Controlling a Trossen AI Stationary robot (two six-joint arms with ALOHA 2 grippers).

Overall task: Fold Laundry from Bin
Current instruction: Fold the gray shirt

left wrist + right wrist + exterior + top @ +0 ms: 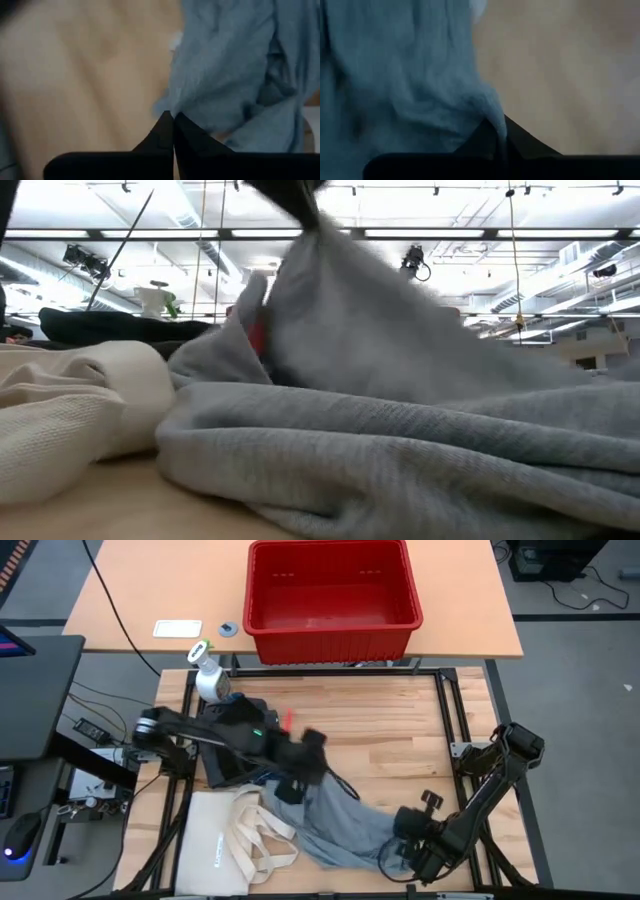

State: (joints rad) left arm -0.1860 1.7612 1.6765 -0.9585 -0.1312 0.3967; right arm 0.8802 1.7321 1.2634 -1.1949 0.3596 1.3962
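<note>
A grey garment of the laundry lies crumpled on the wooden table's near middle. My left gripper is shut on its far left part and holds it up in a peak. At the garment's near right end, my right gripper is shut on its edge. A black piece lies under my left arm. The red bin stands on the far table. My left gripper pinches a bunched bit of the grey garment between its two fingertips, slanting down from the table's left. That part is lifted into a peak; the cloth slopes from it down to the table. My right gripper pinches the garment's edge between its two fingers, steeply from above. The cloth runs away from the fingers in loose folds and lies on the table.
A cream tote bag with long handles lies at the near left, touching the grey garment. A white spray bottle stands at the far left. Bare wood lies at the far right of the table.
</note>
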